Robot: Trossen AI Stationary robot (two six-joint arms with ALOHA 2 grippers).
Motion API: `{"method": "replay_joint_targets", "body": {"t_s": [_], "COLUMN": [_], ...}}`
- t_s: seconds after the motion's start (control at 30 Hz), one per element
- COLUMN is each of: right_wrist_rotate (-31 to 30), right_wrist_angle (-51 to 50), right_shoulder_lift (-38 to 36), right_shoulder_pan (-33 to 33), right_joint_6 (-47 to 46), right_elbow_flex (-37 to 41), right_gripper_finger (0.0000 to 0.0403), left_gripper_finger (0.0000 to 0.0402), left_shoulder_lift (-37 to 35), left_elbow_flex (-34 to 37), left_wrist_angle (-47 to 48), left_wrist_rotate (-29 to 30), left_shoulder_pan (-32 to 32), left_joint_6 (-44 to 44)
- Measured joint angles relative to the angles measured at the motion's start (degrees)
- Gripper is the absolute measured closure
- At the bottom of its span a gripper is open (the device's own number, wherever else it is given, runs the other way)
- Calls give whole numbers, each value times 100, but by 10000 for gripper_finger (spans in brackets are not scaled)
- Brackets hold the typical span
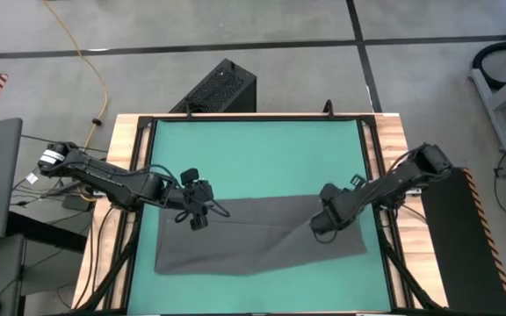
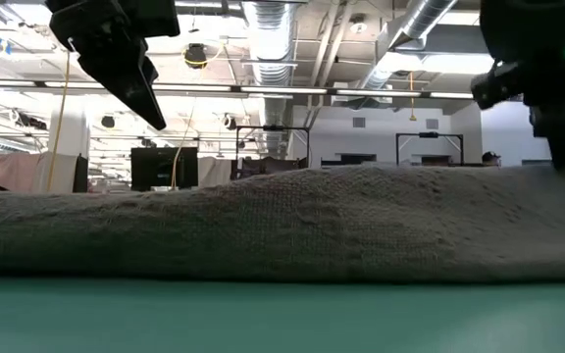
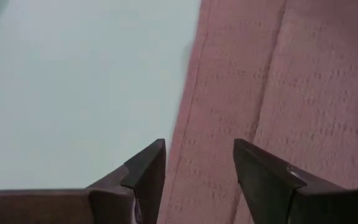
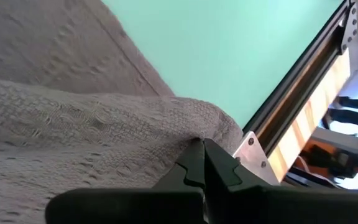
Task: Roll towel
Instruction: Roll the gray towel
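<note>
Both arms are matte black and jointed, the left one capped with a silver-white cylinder near the bench's left edge, each tool (image 1: 202,211) ending in two dark wedge-shaped fingers (image 3: 146,177), with a small green light glowing on the right arm's housing.
</note>
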State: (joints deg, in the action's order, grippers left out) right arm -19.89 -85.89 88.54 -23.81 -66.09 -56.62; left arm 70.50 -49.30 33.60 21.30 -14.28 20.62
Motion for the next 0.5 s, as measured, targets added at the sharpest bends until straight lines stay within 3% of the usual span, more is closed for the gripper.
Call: {"method": "replay_joint_targets", "body": {"t_s": [0.23, 0.4, 0.5], "right_wrist_rotate": [47, 608, 617], "right_wrist_angle": [240, 219, 167], "right_shoulder_lift": [586, 994, 1145], "right_shoulder_pan": [-83, -119, -211], "right_joint_6": [16, -189, -279], "right_elbow_flex": [7, 23, 26], "right_gripper_finger": [390, 390, 390], "left_gripper_finger": [223, 223, 223], "left_shoulder_lift": [0, 0, 0], "left_elbow_flex": [0, 0, 0], "left_wrist_angle": [0, -1, -10], "left_wrist_rotate": [0, -19, -115], "left_shoulder_pan": [-3, -3, -3], "left_joint_6": [110, 193, 240]}}
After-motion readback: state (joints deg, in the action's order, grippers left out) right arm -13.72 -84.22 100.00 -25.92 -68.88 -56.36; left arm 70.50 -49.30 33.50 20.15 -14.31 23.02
